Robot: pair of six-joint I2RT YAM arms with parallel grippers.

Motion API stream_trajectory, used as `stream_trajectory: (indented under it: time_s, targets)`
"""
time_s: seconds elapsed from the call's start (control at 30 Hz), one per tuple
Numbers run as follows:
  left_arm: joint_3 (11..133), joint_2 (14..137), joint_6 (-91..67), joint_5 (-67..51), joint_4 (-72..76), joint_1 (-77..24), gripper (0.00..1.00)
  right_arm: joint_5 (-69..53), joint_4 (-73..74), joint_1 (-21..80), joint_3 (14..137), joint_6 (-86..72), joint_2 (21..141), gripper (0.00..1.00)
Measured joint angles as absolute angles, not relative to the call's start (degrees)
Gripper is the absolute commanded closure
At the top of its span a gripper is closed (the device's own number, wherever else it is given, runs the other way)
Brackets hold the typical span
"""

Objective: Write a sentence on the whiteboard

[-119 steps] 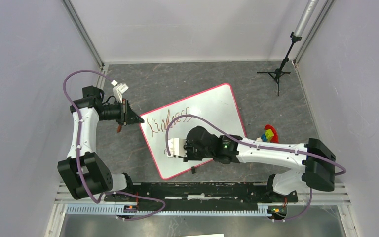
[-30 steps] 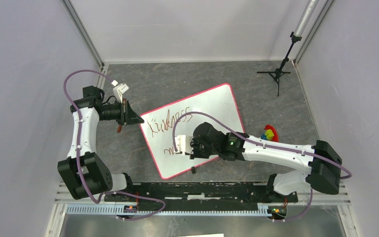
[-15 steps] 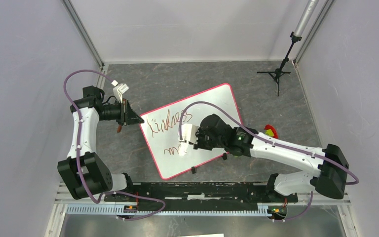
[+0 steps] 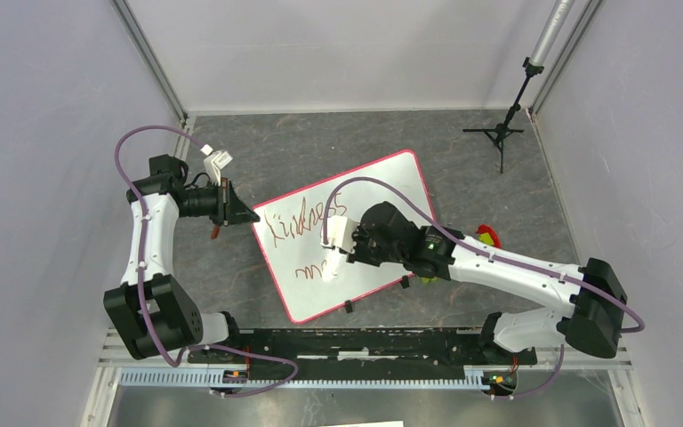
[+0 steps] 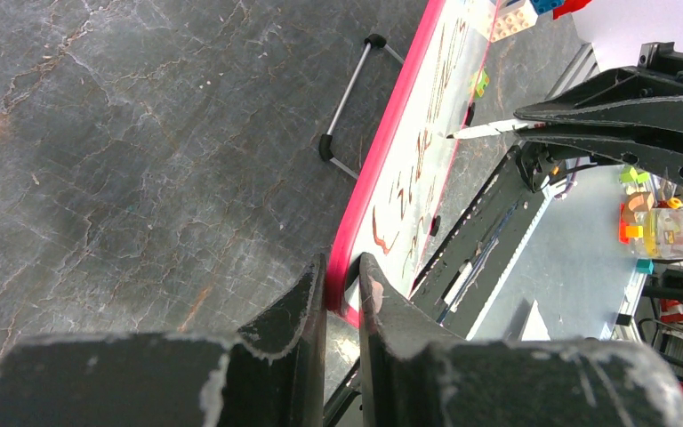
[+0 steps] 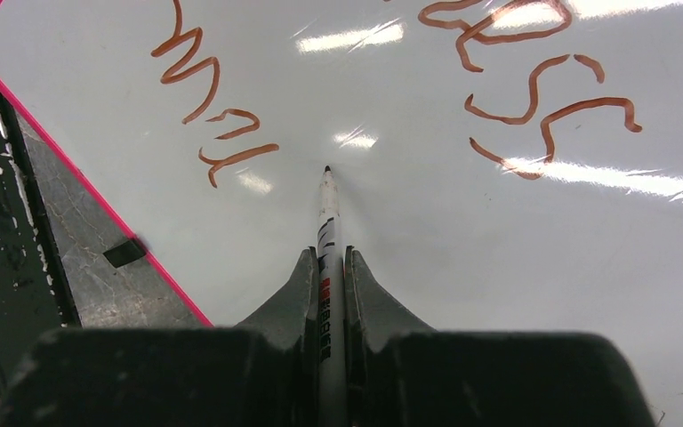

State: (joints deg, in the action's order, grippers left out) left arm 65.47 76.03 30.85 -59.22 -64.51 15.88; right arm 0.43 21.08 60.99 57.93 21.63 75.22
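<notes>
The whiteboard, glossy white with a thin red-pink border, lies tilted on the grey floor. My left gripper is shut on its left corner edge. The sentence is reddish-brown scrawl: an upper line reading about "kindness" and the first strokes of a second line, also in the right wrist view. My right gripper is shut on a white marker, whose tip rests at the board just right of the second line's last stroke.
A black tripod stand is at the back right. Colourful toy blocks lie right of the board. Two black clips sit on the board's near edge. Side walls close in left and right.
Over four seconds my right gripper moved right along the second line, which gained new strokes. In the last half second it barely shifted. The left arm and the board stayed put.
</notes>
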Motion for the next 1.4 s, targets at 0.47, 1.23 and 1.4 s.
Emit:
stream_trajectory:
  time_s: [0.47, 1.23, 1.4]
  targets:
    - [65.5, 76.0, 30.9, -59.1, -64.5, 15.9, 0.85, -4.6, 23.5, 63.3, 53.5, 22.6, 75.3, 1.0]
    - [65.5, 76.0, 30.8, -59.1, -64.5, 15.9, 0.85, -1.5, 24.7, 62.7, 56.9, 25.0, 74.4, 1.0]
    - [65.5, 76.0, 30.8, -59.1, -64.5, 15.9, 0.85, -1.1, 24.6, 62.5, 56.8, 25.2, 74.7, 1.0]
